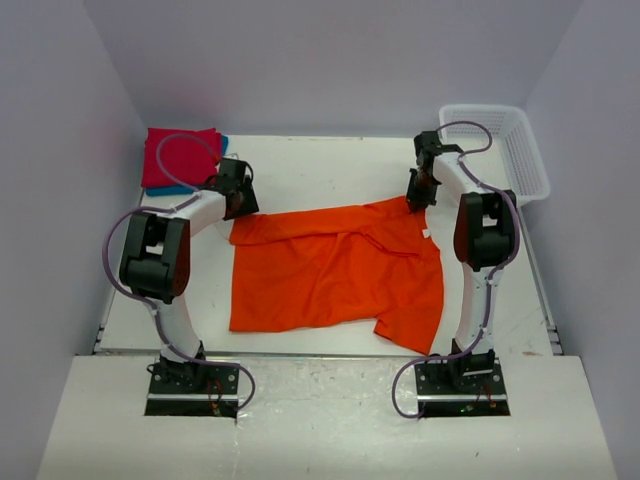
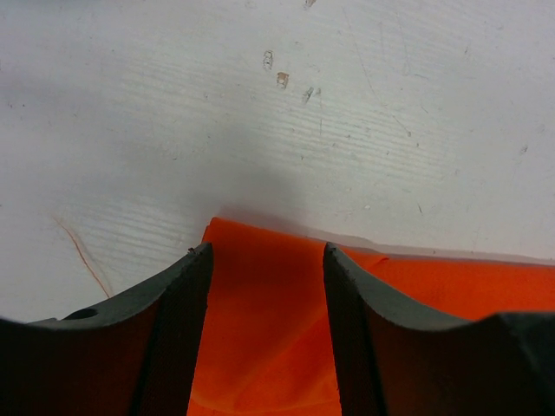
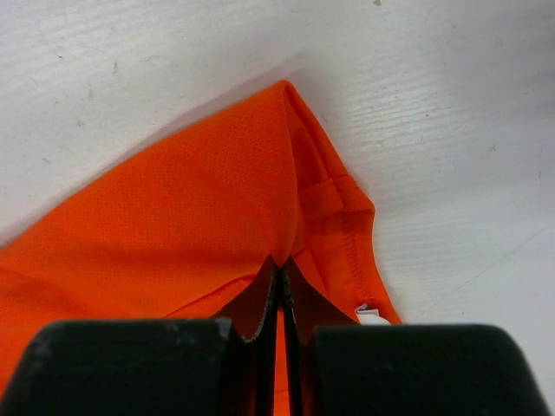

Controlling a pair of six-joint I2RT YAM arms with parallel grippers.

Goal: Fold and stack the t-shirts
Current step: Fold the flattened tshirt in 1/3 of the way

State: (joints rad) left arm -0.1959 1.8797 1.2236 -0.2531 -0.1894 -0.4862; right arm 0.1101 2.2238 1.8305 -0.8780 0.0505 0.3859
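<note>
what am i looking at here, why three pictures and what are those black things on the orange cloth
Two robot arms are bolted to a table. One picture looks down from above; the other two come from cameras on each arm's wrist, so the black shapes are gripper fingers. An orange t-shirt lies spread on the table. The right gripper is shut, pinching the shirt's edge. The left gripper is open, its fingers either side of another corner. A folded red t-shirt sits on a blue one at far left; a white basket at far right.
</note>
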